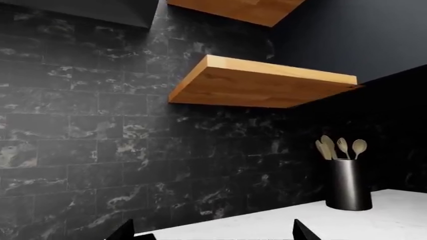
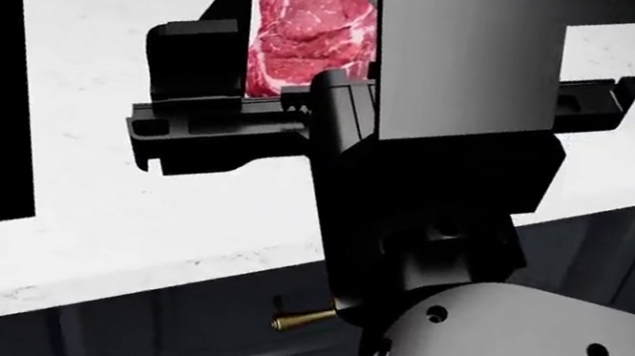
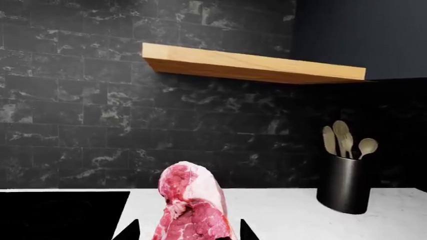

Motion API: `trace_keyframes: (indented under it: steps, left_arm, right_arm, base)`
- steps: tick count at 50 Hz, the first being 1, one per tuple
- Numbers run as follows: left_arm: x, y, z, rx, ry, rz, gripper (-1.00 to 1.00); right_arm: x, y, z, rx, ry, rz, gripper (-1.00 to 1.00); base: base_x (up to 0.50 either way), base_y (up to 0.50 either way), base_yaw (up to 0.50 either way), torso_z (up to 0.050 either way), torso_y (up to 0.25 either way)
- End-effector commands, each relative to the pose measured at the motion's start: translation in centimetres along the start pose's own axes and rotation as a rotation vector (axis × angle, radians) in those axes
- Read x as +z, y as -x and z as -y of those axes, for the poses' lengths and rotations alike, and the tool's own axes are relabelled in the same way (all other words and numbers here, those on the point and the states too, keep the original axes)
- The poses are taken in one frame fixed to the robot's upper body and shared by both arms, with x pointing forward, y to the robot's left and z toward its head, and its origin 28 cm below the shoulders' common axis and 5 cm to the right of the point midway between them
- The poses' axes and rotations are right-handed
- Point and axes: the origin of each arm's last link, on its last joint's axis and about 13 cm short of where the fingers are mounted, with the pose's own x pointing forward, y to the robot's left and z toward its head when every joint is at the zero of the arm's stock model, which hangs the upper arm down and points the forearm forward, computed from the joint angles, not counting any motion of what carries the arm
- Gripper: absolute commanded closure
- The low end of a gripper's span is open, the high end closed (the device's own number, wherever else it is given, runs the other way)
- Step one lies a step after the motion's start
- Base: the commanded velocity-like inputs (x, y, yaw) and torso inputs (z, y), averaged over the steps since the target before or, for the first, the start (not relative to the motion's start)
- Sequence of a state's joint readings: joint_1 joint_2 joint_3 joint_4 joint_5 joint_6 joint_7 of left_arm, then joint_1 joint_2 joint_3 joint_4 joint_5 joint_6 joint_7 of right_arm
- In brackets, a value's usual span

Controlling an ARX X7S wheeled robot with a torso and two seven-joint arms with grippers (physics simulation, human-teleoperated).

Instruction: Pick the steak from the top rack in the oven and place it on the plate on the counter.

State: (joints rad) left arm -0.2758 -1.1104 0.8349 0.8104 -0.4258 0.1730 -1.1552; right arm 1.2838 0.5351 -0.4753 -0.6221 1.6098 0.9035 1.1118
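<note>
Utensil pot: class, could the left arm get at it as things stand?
Probably yes: the left gripper is open and empty, and only bare counter lies between it and the utensil pot.

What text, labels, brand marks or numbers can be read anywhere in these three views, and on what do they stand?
None. No readable word, number or sign shows in any view.
The steak, black utensil holder, wooden shelf, dark tile wall, white counter and right gripper all carry no print.
</note>
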Motion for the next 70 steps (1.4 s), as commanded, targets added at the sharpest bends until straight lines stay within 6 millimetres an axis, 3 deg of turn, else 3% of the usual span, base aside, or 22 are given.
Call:
trace_keyframes:
  steps: [1, 8, 24, 49, 70]
  left_arm:
    - [-0.1, 0.0, 0.0, -0.023, 0.013, 0.019, -1.00]
    - [-0.1, 0.1, 0.1, -0.023, 0.013, 0.019, -1.00]
    - [0.2, 0.2, 0.1, -0.025, 0.009, 0.026, -1.00]
    - [0.0, 0.4, 0.0, -0.024, 0.009, 0.025, -1.00]
    - [-0.1, 0.4, 0.2, -0.037, 0.007, 0.022, -1.00]
  right_arm:
    - [0.2, 0.0, 0.3, -0.014, 0.017, 0.025, 1.00]
    - [0.0, 0.0, 0.2, -0.001, 0.006, 0.001, 1.00]
    - [-0.1, 0.0, -0.1, 0.021, 0.012, 0.006, 1.00]
    - [-0.5, -0.7, -0.5, 0.031, 0.016, 0.007, 1.00]
    - [-1.6, -4.4, 0.0, -0.023, 0.025, -0.134, 1.00]
  base:
    - [0.00, 0.00, 0.50, 0.000, 0.000]
    - [0.00, 0.00, 0.36, 0.000, 0.000]
    - [0.49, -0.12, 0.00, 0.001, 0.001]
    - [0.25, 0.27, 0.00, 0.000, 0.002]
    - [0.04, 0.09, 0.00, 0.000, 0.001]
